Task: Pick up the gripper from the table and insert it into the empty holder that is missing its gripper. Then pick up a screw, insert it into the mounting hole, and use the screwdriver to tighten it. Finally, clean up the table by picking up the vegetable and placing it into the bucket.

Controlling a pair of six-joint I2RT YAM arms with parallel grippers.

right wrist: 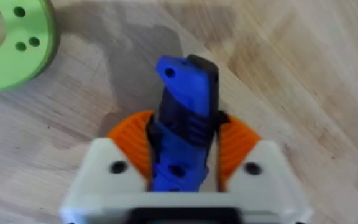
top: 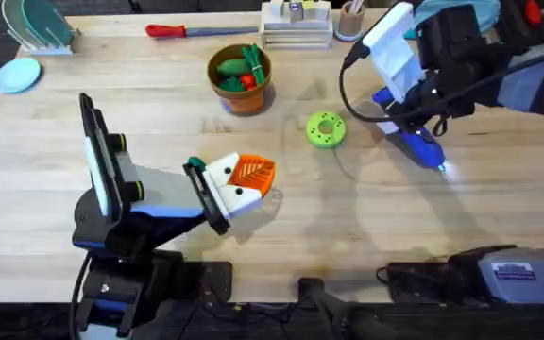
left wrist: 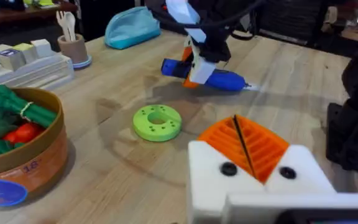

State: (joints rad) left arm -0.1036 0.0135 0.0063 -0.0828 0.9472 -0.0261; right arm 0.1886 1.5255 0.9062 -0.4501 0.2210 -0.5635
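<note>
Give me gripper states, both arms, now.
Left gripper: shut, orange pads together, holding nothing.
Right gripper: shut on the screwdriver, which lies on the table.

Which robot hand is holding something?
The right hand, at the far right of the table, is closed around the blue screwdriver. The left hand, near the middle, has its orange pads pressed together with nothing between them.
</note>
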